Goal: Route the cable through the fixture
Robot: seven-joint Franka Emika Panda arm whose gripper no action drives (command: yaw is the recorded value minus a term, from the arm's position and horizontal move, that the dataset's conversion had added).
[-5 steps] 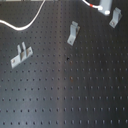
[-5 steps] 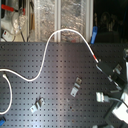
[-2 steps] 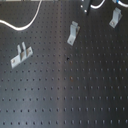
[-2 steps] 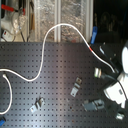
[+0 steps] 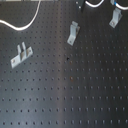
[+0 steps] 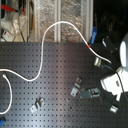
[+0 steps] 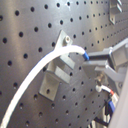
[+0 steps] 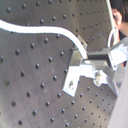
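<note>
1. Movement first: in the first exterior view the long, thin white cable (image 5: 27, 23) arcs over the far corner of the black perforated surface (image 5: 75, 95). Its second loop at the top edge has slid toward the first exterior view's left since a second ago. The middle grey metal bracket (image 5: 73, 33) and its two neighbours have not shifted. The claw is cut off at the top edge here.
2. In the second exterior view the cable's hump now leans further toward the second exterior view's left, and the red-orange band (image 6: 90, 45) sits higher than before. The white robot arm (image 6: 116, 80) has drawn in from the second exterior view's right. I read this as the held stretch being carried to a bracket, with nothing threaded yet. The arm's bulk hides the claw's tips.
3. In the first wrist view the claw (image 7: 86, 57) pinches the cable partway along between grey pads, just beside an angled bracket. Which of the three it is, I cannot tell.
4. In the second wrist view the cable crosses above that bracket — blur hides whether they touch, or whether any slot is entered.
</note>
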